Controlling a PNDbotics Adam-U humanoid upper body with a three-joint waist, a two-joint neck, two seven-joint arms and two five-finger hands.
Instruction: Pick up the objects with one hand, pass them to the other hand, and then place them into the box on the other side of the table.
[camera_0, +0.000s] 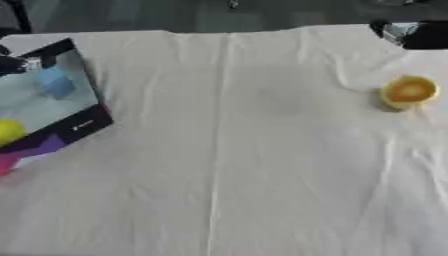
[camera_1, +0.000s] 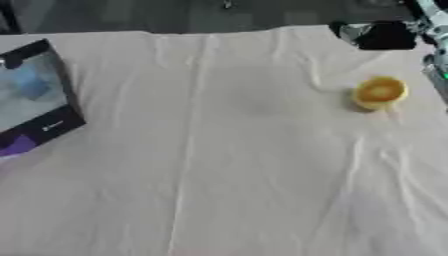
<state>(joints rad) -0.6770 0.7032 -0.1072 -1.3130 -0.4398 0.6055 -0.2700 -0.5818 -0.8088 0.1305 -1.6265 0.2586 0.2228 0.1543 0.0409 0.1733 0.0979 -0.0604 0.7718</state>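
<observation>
Right hand (camera_1: 385, 35) sits at the table's far right corner, can't tell if it's clenched or not. Yellow-orange object (camera_0: 408, 91) lies nearby; box (camera_0: 83, 125) sits left.

Both head views are looking steeply down on the table (camera_0: 227, 165) from its near edge, facing its far edge; they are sharing nearly everything, the right eye view sitting slightly rightward.
</observation>
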